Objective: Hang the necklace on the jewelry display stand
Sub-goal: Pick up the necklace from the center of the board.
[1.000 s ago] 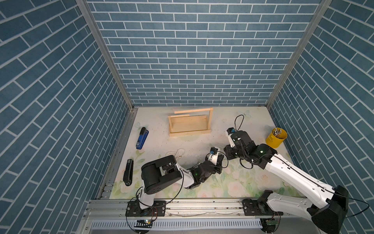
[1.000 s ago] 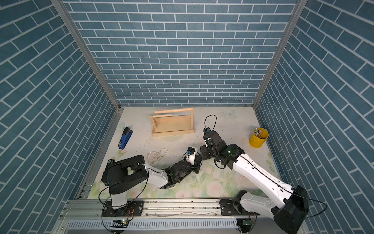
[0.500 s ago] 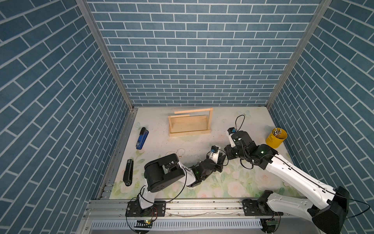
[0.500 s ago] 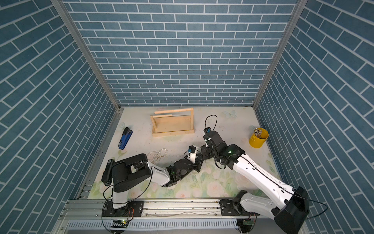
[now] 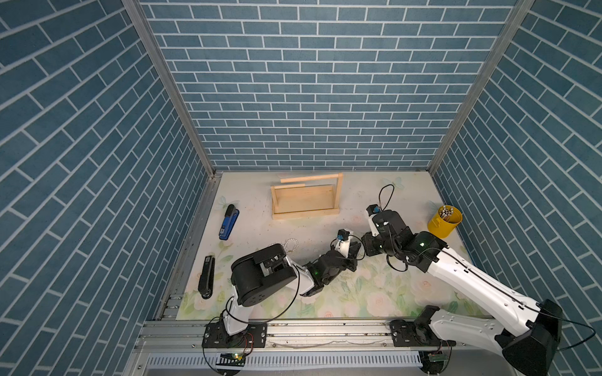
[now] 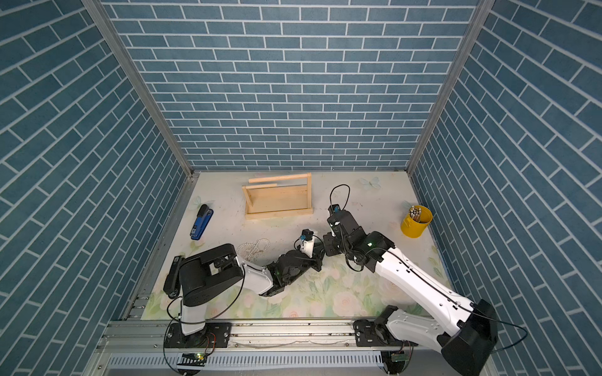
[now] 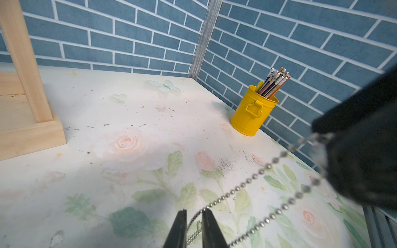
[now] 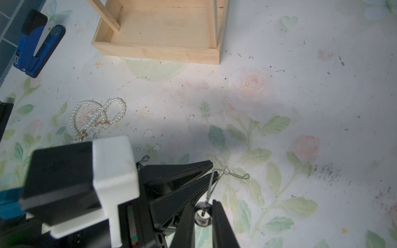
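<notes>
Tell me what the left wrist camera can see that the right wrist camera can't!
Only the left wrist camera shows the yellow cup full of pencils. Only the right wrist camera shows the pearl necklace and the blue stapler. Both show the wooden stand, the silver bead chain and the flowery table.
</notes>
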Tool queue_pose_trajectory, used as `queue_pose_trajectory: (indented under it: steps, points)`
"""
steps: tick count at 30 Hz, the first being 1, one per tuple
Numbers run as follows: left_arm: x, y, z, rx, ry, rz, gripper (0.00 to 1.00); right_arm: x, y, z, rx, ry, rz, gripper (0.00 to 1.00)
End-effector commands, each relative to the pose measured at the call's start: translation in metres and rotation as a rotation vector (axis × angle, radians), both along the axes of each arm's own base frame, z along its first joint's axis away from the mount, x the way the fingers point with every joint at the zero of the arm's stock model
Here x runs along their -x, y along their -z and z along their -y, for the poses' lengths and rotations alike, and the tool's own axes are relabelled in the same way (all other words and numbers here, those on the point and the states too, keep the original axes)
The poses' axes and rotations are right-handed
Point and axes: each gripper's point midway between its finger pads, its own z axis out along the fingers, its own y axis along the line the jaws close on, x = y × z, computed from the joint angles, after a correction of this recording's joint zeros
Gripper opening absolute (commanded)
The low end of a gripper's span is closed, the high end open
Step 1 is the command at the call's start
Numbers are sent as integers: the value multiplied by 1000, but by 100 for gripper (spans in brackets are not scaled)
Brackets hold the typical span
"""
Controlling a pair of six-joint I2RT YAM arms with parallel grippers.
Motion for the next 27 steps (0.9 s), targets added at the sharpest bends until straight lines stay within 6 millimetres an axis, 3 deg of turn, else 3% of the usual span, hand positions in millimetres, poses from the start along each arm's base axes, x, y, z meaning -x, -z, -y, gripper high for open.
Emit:
queue_pose_trajectory:
  steps: [1,15,18,22,27]
  points:
    - [-3,-4,4,4,14,15,16,-1,-6,1,-21,23,18,0]
    - [3,-11,29,28,135,50,25,1,-9,3,-29,25,25,0]
    - [1,-7,31,26,141,40,17,1,-12,5,-27,28,32,0]
    - [-6,-11,16,31,110,23,0,3,-16,12,-19,42,48,0]
    - [-16,-27,-14,-53,76,9,0,2,-13,25,0,85,79,3]
